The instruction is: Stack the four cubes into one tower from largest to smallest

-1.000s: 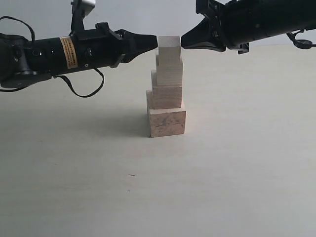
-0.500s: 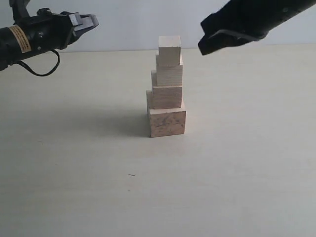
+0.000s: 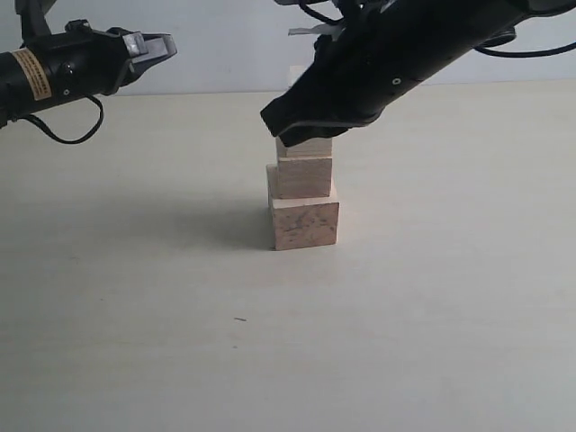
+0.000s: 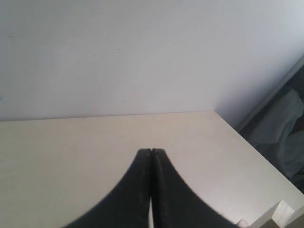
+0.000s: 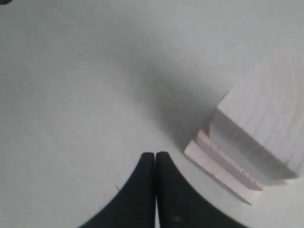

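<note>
We judge the stacking done, and the step in hand to be bringing the right arm back in to the tower. The tower (image 3: 304, 202) stands on the table (image 3: 432, 306), with the largest cube (image 3: 306, 225) at its foot, the second cube (image 3: 304, 177) on that, and a strip of the third cube (image 3: 306, 147) above. The top of the tower is hidden behind the right arm in the outside view, though the right wrist view shows stepped blocks under a pale top face. The right gripper (image 3: 273, 124) is clenched on nothing, just beside the tower's upper part, and whether it touches we cannot tell. We would then lift that arm up and away from the tower, never sweep across it. The left gripper (image 3: 169, 43) is also pressed shut and empty, high and well apart from the tower on its left. Its cable (image 3: 67, 135) hangs far from the tower and blocks nothing
</note>
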Available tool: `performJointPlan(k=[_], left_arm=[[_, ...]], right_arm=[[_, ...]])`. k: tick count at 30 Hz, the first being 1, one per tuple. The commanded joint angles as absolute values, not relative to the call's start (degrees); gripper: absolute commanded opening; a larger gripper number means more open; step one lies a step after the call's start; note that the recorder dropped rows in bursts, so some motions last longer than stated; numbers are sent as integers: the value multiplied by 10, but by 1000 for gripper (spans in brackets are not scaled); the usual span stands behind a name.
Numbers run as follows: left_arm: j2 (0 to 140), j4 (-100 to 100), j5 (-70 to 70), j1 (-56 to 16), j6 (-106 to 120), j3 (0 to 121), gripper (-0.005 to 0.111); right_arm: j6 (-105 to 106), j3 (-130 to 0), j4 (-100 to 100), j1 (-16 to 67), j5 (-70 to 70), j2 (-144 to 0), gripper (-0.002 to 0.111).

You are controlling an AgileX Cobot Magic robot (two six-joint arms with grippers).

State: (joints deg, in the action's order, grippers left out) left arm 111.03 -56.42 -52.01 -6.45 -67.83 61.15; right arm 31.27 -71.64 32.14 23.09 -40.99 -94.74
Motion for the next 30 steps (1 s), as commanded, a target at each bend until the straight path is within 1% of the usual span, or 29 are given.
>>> performJointPlan(k=[1,5,12,22,30], left_arm=[[1106,-569,-517,-63,-681,615,0],[1106,-569,-517,-63,-681,615,0],[1106,-569,-517,-63,-681,615,0],[1106,-569,-517,-63,-682,615,0],[1106,-569,-517,-63,-682,615,0]], right_arm=[[311,-717,327,233,-374,-950,0],[311,-718,324,233,-367,-950,0],[268,-718,248,233,-350,-950,0],[268,-718,247,233,-308,-950,0],[267,-719,248,233,-312,-953,0]])
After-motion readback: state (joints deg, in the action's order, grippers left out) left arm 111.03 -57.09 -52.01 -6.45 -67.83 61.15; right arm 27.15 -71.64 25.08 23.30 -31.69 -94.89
